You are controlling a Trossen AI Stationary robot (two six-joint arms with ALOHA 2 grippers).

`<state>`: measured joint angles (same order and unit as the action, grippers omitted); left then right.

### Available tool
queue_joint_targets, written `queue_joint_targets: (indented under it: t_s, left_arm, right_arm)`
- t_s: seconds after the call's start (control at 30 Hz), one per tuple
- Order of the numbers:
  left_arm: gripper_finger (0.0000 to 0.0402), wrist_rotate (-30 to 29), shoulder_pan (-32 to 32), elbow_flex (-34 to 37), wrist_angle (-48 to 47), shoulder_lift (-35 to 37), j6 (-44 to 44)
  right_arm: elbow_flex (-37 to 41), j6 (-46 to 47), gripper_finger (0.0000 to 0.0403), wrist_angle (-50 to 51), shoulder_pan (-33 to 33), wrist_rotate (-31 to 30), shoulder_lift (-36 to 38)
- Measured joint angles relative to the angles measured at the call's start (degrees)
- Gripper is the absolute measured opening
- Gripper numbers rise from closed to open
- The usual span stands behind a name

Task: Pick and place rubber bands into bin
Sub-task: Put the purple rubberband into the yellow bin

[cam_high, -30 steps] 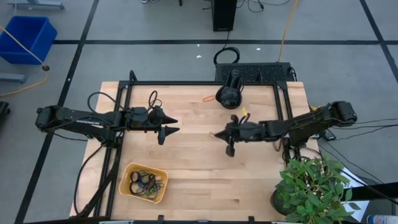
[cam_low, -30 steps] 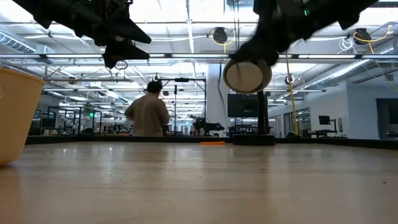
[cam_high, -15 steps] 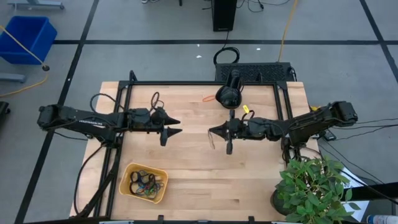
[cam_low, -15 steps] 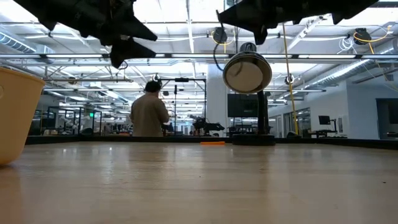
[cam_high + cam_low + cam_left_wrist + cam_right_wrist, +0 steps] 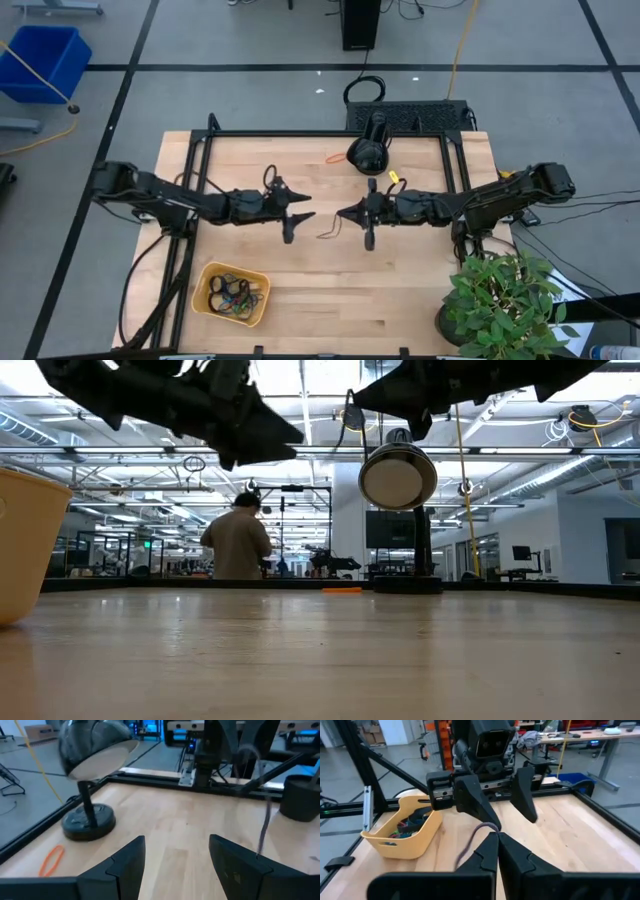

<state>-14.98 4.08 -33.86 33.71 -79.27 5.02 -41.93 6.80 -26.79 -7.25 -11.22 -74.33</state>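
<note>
A thin brownish rubber band (image 5: pixel 470 839) hangs from my right gripper (image 5: pixel 342 212), which is shut and level above the middle of the table. Facing it, a short way toward the table's left, my left gripper (image 5: pixel 308 215) is open with nothing between its fingers (image 5: pixel 175 857). It sees the band (image 5: pixel 264 822) ahead. The orange-yellow bin (image 5: pixel 232 294) stands on the table near the front left and holds several coloured rubber bands (image 5: pixel 234 296). One orange rubber band (image 5: pixel 337 158) lies flat at the far side. My right gripper pinches the band's top (image 5: pixel 492 829) between its two fingertips, coming level from the table's right. The rest of the loop (image 5: pixel 328 228) droops slack below and toward the left gripper, clear of the table.
A black desk lamp (image 5: pixel 368 150) stands at the far middle, beside the orange band. A potted plant (image 5: pixel 505 300) fills the near right corner. A black frame (image 5: pixel 200 160) runs along the table's edges. A person (image 5: pixel 238 542) stands far behind the table.
My left gripper has moved toward the table's right and slightly down, nearing my right gripper, and has rolled about its own axis while staying open. My right gripper has tipped up to level, still shut on the band, which now hangs free.
</note>
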Motion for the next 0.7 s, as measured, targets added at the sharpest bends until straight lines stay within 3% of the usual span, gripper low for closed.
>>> queue_joint_targets:
  t_s: [0.7]
  left_arm:
    - [0.0228, 7.68, 0.52, -17.85, 0.32, -17.29, 1.46]
  right_arm:
    - [-0.06, 1.08, 0.0000, 1.33, 0.00, 0.96, 0.03]
